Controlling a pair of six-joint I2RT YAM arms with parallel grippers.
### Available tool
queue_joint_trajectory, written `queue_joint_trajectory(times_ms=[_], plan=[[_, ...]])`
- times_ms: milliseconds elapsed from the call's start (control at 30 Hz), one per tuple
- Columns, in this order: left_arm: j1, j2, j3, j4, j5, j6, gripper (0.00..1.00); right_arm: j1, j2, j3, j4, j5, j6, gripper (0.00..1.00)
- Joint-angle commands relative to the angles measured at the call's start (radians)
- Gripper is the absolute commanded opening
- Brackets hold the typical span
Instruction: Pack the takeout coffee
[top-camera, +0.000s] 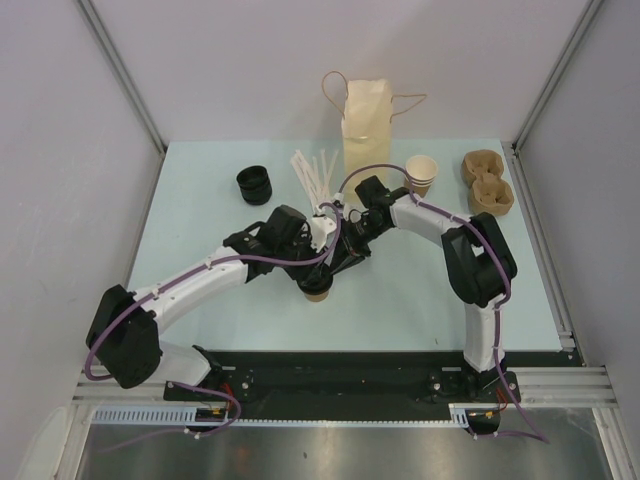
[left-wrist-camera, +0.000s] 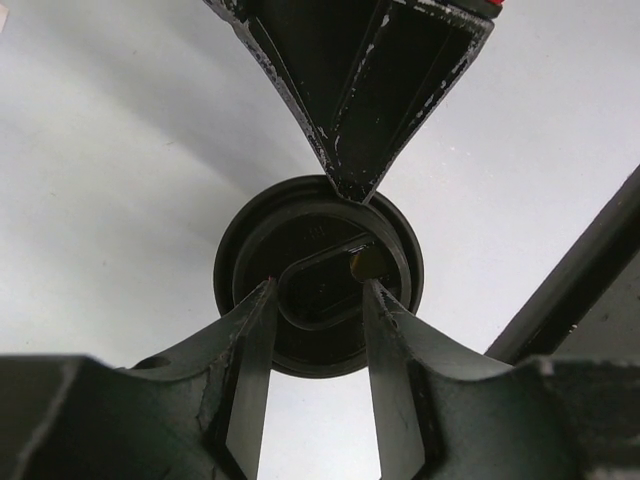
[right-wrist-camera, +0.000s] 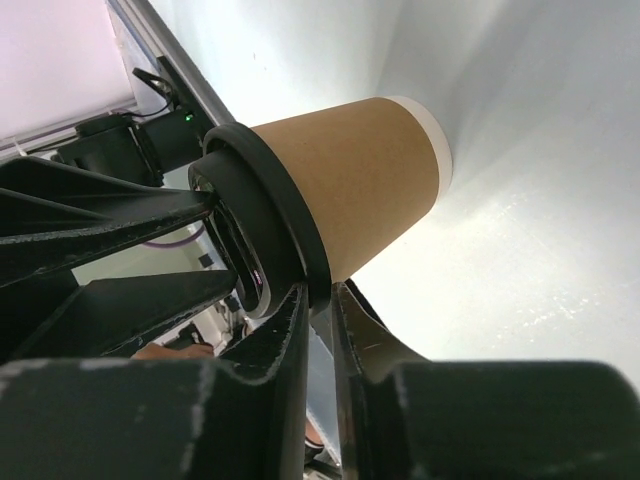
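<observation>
Tan takeout coffee (top-camera: 317, 291) stands upright in the middle of the bench (top-camera: 200, 230), black lid (left-wrist-camera: 300, 235) on, and both arms meet over it. Right gripper (right-wrist-camera: 318, 296): fingers nearly together, pinching the lid rim at one edge. Left gripper (left-wrist-camera: 318, 300): fingers spread over the lid top, either side of the raised centre; contact, can't tell. Paper bag (top-camera: 365, 125) is upright at the far edge, well apart from the coffee. Lidless cup stack (top-camera: 422, 175) sits just right of the bag.

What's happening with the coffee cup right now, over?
Left gripper open over the lid. Right gripper pinching lid's rim. Coffee cup upright on table, not bagged. Straws lie left of bag.
</observation>
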Motion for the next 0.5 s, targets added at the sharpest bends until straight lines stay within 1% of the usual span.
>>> queue_joint_trajectory(times_ms=[0,100,333,433,467], plan=[[-0.005,0.015,-0.034,-0.001,0.004,0.013,0.44,0.013,0.078,-0.006,-0.031,0.149,-0.059,0.14],[-0.005,0.019,-0.045,0.0,0.011,0.013,0.43,0.026,0.095,-0.015,-0.043,0.186,-0.076,0.09],[-0.005,0.026,-0.036,-0.004,0.014,0.01,0.4,0.024,0.129,-0.031,-0.042,0.249,-0.084,0.05],[-0.004,0.024,-0.038,0.0,0.017,0.009,0.4,0.015,0.112,-0.029,-0.033,0.171,-0.078,0.04],[-0.004,0.021,-0.039,0.0,0.022,0.007,0.4,0.012,0.088,-0.028,-0.03,0.117,-0.073,0.05]])
